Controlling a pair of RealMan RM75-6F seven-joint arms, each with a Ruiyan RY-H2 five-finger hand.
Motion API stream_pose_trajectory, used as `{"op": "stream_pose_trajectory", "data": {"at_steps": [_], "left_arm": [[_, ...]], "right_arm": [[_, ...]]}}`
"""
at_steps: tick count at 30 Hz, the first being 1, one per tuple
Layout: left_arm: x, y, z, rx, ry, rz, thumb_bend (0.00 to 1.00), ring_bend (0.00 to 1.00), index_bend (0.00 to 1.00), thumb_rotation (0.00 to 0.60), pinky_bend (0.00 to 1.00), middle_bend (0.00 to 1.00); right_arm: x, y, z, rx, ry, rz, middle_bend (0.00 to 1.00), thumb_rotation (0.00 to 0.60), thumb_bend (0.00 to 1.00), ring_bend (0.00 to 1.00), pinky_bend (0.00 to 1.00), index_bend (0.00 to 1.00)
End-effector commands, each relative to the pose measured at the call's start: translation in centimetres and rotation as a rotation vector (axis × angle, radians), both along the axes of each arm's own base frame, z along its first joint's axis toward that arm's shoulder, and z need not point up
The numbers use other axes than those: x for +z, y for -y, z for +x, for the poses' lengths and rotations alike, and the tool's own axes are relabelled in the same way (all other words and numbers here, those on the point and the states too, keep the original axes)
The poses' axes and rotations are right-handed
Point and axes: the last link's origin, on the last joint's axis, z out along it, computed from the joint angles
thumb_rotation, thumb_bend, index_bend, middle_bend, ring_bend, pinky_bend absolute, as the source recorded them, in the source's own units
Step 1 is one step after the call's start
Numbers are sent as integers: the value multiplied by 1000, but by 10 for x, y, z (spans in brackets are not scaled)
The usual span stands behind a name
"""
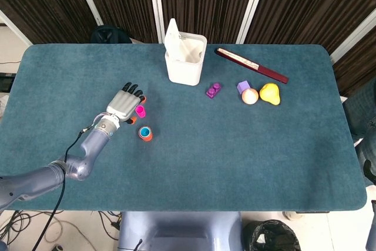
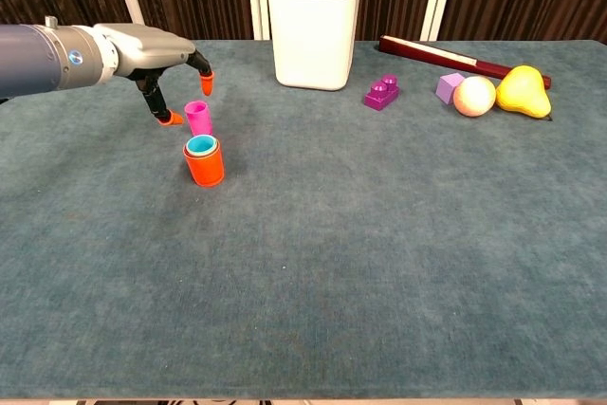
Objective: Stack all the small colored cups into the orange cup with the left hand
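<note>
An orange cup stands upright on the blue table with a cyan cup nested inside it. A small magenta cup stands upright just behind it. My left hand hovers over and beside the magenta cup, fingers spread and holding nothing; its orange fingertips sit on either side of the cup without clearly touching it. The right hand shows only partly, at the right edge of the head view.
A white container stands at the back centre. To its right lie a dark red stick, a purple brick, a lilac cube, a peach ball and a yellow pear.
</note>
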Motion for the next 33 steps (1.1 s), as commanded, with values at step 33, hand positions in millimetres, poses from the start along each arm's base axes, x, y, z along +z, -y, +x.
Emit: {"op": "stream_pose_trajectory", "data": {"at_steps": [33], "left_arm": [[-17, -3, 2, -14, -4, 26, 343, 0, 504, 600, 0, 271]], "right_arm": [[1, -3, -2, -5, 0, -12, 0, 600, 455, 44, 0, 31]]}}
